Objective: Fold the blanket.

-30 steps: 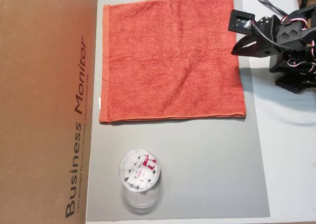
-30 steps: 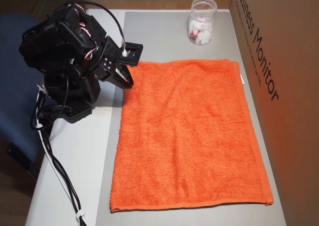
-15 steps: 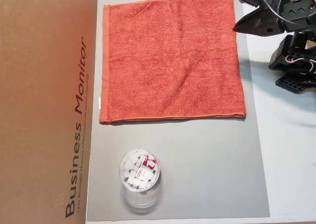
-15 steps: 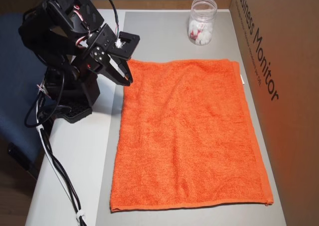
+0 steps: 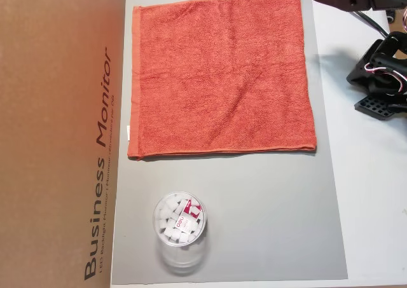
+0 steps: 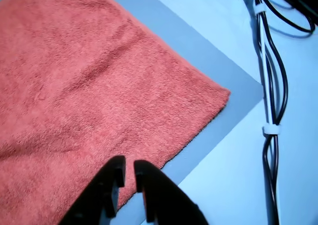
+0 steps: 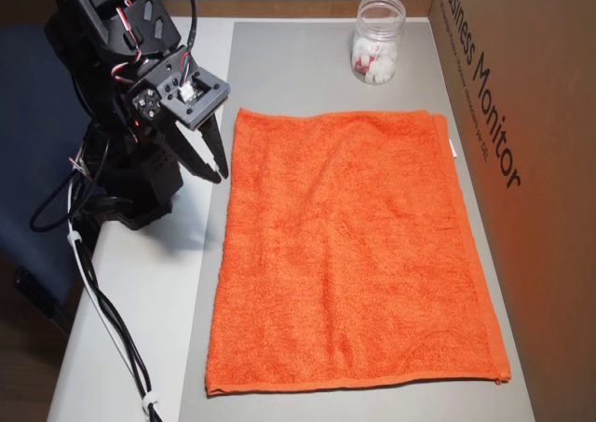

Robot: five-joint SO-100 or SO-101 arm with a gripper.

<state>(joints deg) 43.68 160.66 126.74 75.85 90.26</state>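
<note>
The blanket (image 7: 349, 254) lies flat and folded in half on a grey mat (image 7: 307, 59) on the surface (image 7: 140, 301), with one side close along a brown cardboard box (image 7: 531, 161) printed "Business Monitor". In an overhead view the small white tag (image 5: 129, 133) shows at the blanket's left edge, next to the box (image 5: 60, 135). A clear cup (image 7: 376, 40) holding small white pieces stands on the mat beyond the blanket's far edge, apart from it; in the other overhead view the cup (image 5: 180, 227) sits below the blanket (image 5: 219, 72), with bare mat (image 5: 267, 218) between them. The black arm stands on its base (image 7: 135, 203) to the right of the mat in that overhead view, its upper links raised and bent over so the pincer (image 7: 212, 166) points down and toward the blanket's right edge, near the far right corner. The pincer hangs just beside that edge, above the mat's border, and has hold of nothing. In the wrist view the pincer (image 6: 125, 166) enters from the bottom with its two dark fingers (image 6: 147, 178) close together, only a narrow gap between them, over the blanket's edge (image 6: 99, 86); a blanket corner lies ahead to the right, with a strip of mat (image 6: 233, 86) beyond it. Black cables (image 6: 271, 86) bound with a white tie (image 6: 271, 130) run along the pale surface (image 6: 208, 16) on the right of the wrist view. The fingertips do not touch the cloth.
</note>
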